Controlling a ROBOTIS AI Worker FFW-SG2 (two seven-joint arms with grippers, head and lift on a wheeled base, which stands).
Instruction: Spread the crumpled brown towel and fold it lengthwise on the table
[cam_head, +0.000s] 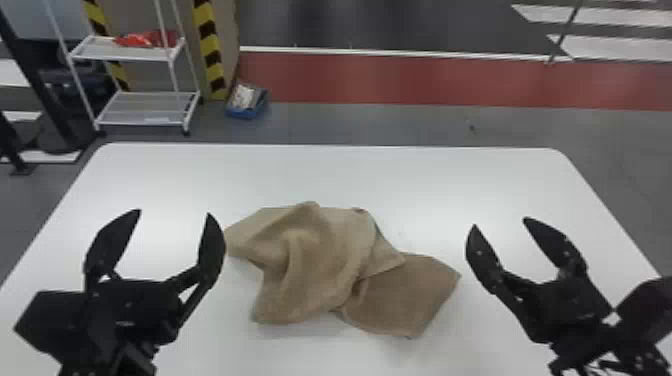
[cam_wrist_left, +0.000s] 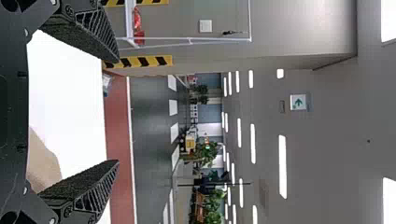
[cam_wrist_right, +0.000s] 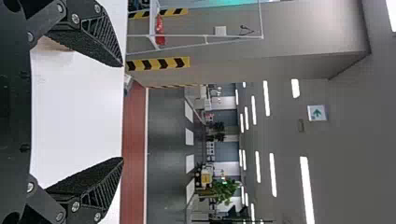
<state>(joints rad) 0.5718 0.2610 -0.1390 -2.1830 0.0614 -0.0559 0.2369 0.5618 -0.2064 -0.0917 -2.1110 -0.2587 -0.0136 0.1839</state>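
Middle of the white table (cam_head: 350, 172), the brown towel (cam_head: 320, 260) is sitting all bunched up, with a flatter flap on its right side. Left gripper (cam_head: 174, 213) is off to the left of it, fingers spread wide; right gripper (cam_head: 501, 222) is over on the right, also wide. Label-wise, the wall sign (cam_wrist_left: 298, 102) has a green arrow-like symbol, and the towel's far edge has a dark speck, too small to make out.
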